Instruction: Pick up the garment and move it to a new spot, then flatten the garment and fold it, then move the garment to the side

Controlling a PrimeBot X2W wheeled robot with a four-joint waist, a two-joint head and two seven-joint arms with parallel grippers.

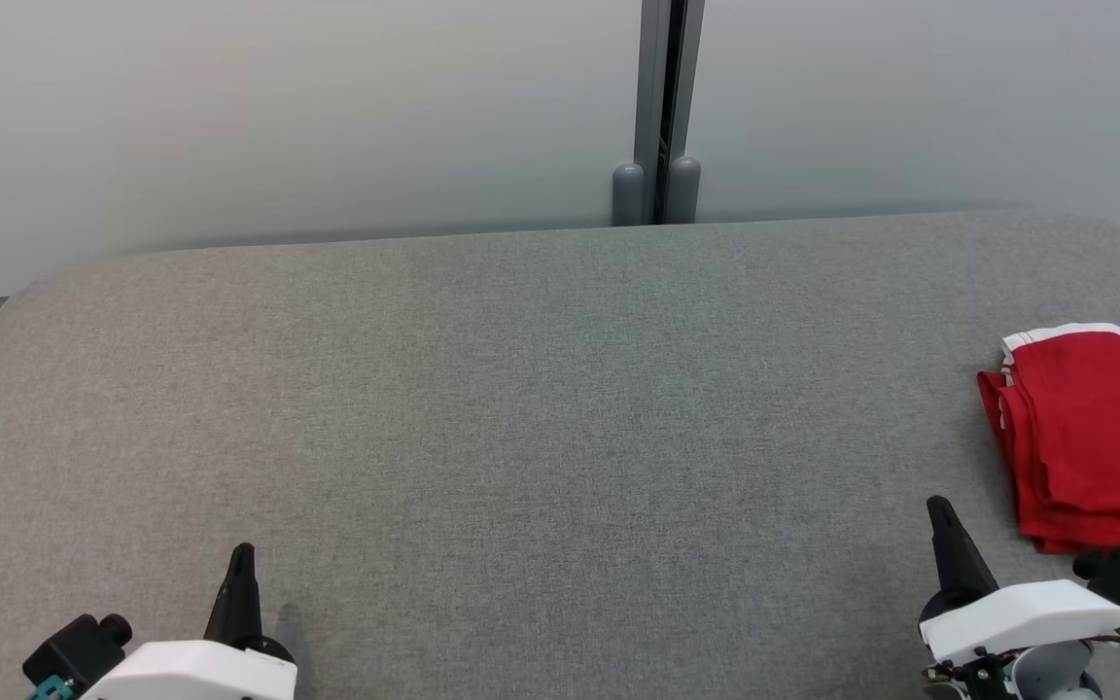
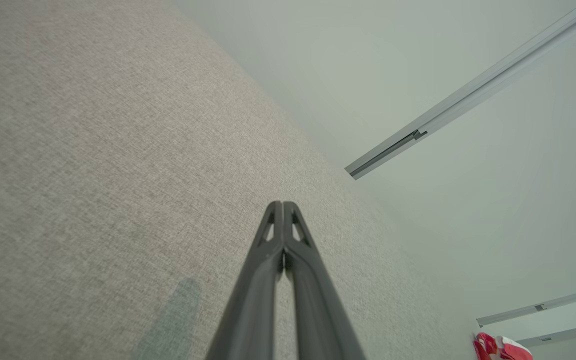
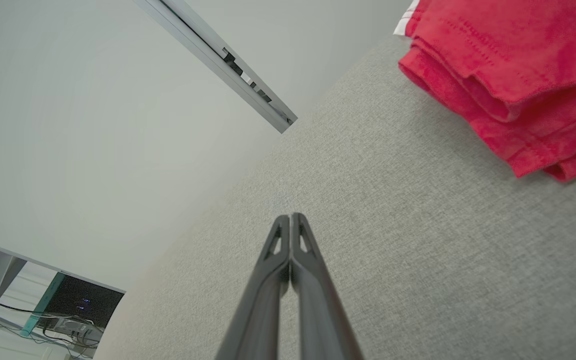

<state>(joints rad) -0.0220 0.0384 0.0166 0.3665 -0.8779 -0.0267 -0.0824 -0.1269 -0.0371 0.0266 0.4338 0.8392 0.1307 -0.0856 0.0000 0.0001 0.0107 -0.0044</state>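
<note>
The garment is red with white trim and lies folded in layers at the right edge of the grey fabric table. The right wrist view has it at the upper right, and it is a small red patch far off in the left wrist view. My right gripper is raised near the front right, shut and empty, just left of the garment and apart from it. At the front left my left gripper is shut on nothing, over bare cloth.
A pale wall with a grey vertical post stands behind the table's far edge. The table's corners are rounded. In the right wrist view a desk with a dark box and cables is off to the side.
</note>
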